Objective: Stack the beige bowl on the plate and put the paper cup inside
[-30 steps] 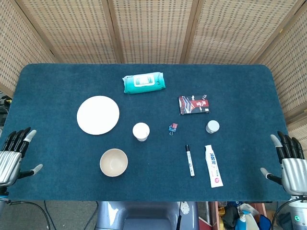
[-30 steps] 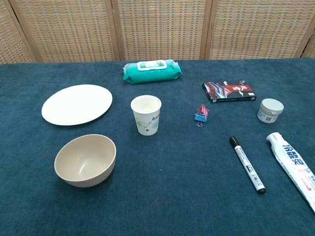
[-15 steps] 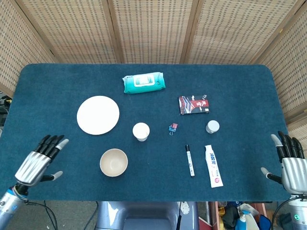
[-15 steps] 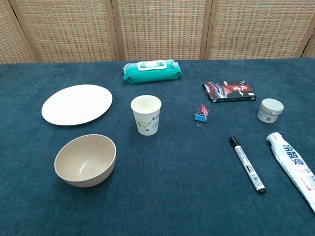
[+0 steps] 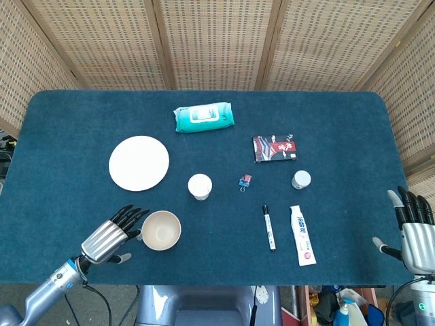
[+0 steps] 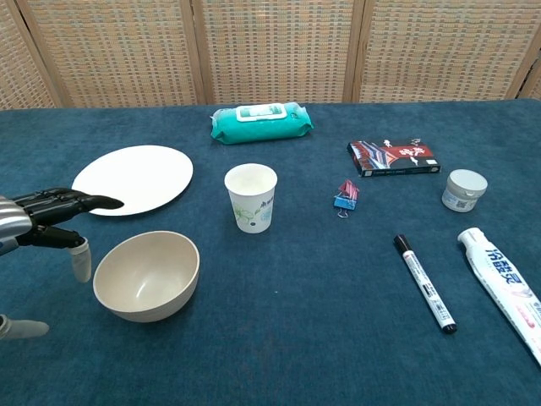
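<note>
The beige bowl (image 5: 161, 230) (image 6: 146, 276) stands upright and empty near the table's front left. Behind it lies the flat white plate (image 5: 138, 163) (image 6: 133, 178). To the right of both stands the paper cup (image 5: 200, 186) (image 6: 251, 197), upright and empty. My left hand (image 5: 111, 236) (image 6: 44, 222) hovers just left of the bowl, fingers apart and stretched toward its rim, holding nothing. At the table's front right corner my right hand (image 5: 413, 231) is open with fingers spread, far from everything; the chest view does not show it.
A green wipes pack (image 5: 203, 117) lies at the back. Right of the cup are a small binder clip (image 5: 245, 180), a dark card box (image 5: 274, 147), a small white jar (image 5: 301, 179), a black marker (image 5: 269, 227) and a toothpaste tube (image 5: 302, 235).
My left hand has swept from the table's left edge rightward to just beside the bowl and now shows in the chest view. The right hand has barely moved. No object has shifted.
</note>
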You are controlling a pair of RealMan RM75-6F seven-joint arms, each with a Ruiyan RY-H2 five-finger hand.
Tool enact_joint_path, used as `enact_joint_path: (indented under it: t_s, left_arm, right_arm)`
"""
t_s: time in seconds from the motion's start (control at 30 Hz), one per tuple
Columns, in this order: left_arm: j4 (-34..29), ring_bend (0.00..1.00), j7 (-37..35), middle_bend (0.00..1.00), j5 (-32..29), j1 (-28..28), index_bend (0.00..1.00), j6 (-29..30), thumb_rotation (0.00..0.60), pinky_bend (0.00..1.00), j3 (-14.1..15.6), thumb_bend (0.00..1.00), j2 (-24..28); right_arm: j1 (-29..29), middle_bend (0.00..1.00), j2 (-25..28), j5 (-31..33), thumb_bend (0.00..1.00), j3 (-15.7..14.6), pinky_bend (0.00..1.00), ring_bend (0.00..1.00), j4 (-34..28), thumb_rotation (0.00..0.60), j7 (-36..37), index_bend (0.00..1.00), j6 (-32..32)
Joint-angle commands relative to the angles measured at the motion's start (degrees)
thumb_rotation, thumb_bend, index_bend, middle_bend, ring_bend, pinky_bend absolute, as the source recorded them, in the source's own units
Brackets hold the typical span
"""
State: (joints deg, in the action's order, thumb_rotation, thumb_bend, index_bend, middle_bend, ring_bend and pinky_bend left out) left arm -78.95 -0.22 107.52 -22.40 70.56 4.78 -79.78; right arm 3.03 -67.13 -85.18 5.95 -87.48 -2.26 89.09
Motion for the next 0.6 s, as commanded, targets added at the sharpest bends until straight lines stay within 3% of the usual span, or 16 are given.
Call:
enact_joint_path:
  t_s: [0.03,0.2,0.4,0.6]
  left_arm:
    - [1.4,0.0,-0.5,0.0,-0.3,-0.4,0.45,1.2,0.6,0.0,-0.5,0.17,-1.7]
    - [2.3,0.0,-0.9,0.0,-0.4,-1.2,0.45,1.1,0.6,0.0,-0.5,0.19,-3.1]
    - [1.8,0.0,2.0,0.0,-2.0,-2.7,0.49,-2.2,0.6,0.0,-0.8,0.3,-4.7]
    - [0.7,0.0,5.6,0.0,-4.9,-4.3,0.53,-6.3,0.6,0.0,-1.4,0.35,-6.4]
  right_arm:
    - [0.0,0.0,0.0,0.0,0.0,-0.1,0.0,0.0,0.0,0.6,0.1,0.01,0.0]
    - [0.0,0.0,0.1,0.1,0.0,-0.1,0.0,0.0,-0.1,0.6,0.2,0.01,-0.2]
    - [0.2,0.0,0.1,0.1,0.0,-0.2,0.0,0.0,0.0,0.6,0.2,0.01,-0.8]
    - [0.3,0.0,0.2,0.7,0.0,0.0,0.0,0.0,0.0,0.6,0.9,0.01,-1.3]
